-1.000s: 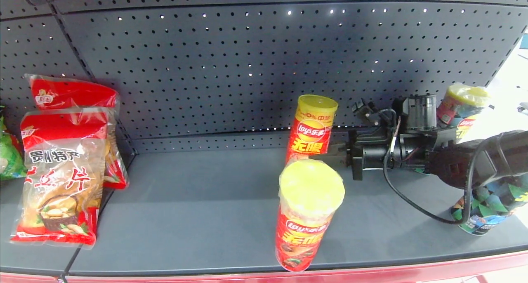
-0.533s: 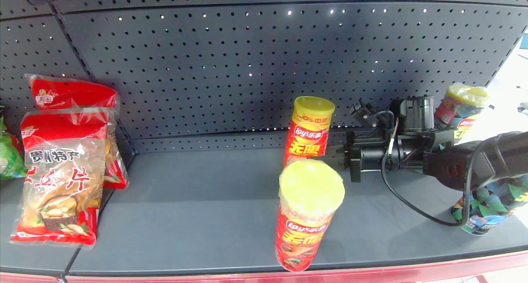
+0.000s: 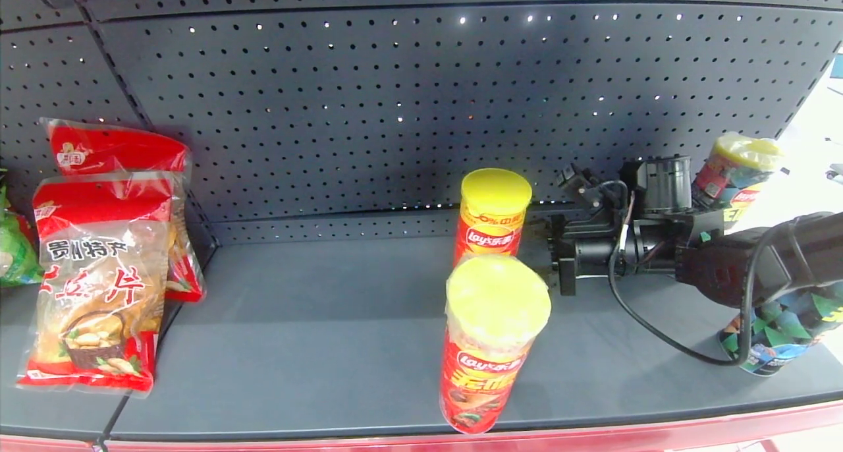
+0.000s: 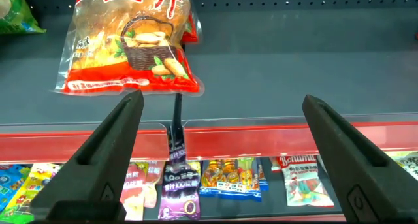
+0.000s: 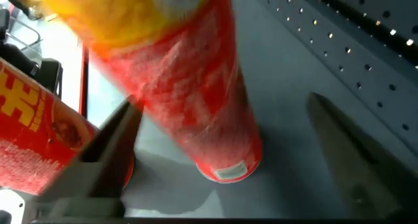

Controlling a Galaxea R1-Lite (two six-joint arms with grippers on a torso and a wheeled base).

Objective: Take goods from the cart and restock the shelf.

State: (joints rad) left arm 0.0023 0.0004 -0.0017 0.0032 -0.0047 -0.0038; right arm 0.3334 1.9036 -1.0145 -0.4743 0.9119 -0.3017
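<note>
Two red chip cans with yellow lids stand on the dark grey shelf point(image 3: 316, 320). The front can point(image 3: 494, 346) is near the shelf's red edge. The back can point(image 3: 494, 221) stands upright behind it, close to the pegboard. My right gripper point(image 3: 543, 254) is at the back can's right side, open, with the can point(image 5: 196, 100) between its spread fingers and a gap on one side. The front can point(image 5: 32, 132) is close beside it. My left gripper point(image 4: 222, 159) hangs open and holds nothing, in front of the shelf's red front edge point(image 4: 261, 136).
Red snack bags point(image 3: 99, 274) lean at the shelf's left, with a green bag point(image 3: 13, 248) beyond them. A yellow-lidded can point(image 3: 737, 162) and a blue-green can point(image 3: 777, 333) stand at the right. A lower shelf holds several small packets point(image 4: 228, 178).
The back can has come down from a tilted, raised pose and now stands upright on the shelf. My right gripper has dropped slightly with it.
</note>
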